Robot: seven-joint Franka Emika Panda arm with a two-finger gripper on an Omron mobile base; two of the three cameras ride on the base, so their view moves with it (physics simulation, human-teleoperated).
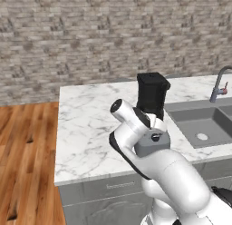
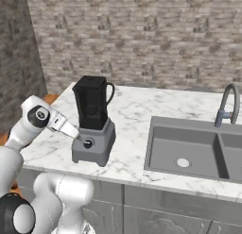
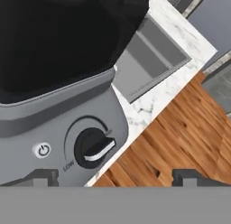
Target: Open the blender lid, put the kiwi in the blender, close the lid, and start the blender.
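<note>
1 step left by my read: grey-based black-jar blender (image 2: 94, 129) near marble counter's (image 2: 132, 110) front edge, lid looks on. I hold two-finger gripper (image 3: 115, 177) spread wide, empty, facing round dark knob (image 3: 94, 147), not yet turned.

This is a rendered home kitchen: a white marble-patterned bench (image 2: 132, 110) runs over grey cabinet fronts (image 2: 156, 204), and a grey double sink (image 2: 189, 150) is set into its top with a curved metal faucet (image 2: 227, 105) standing behind the basins. A wall of pale rough brick (image 1: 90, 33) rises behind the bench, and warm wooden floorboards (image 1: 25, 160) lie beside it. A blender (image 2: 93, 120) with a grey base, a round dark knob (image 3: 92, 147) beside a small power symbol, and a tall black jar stands on the bench near its front edge, the sort of appliance a household kitchen keeps.
</note>
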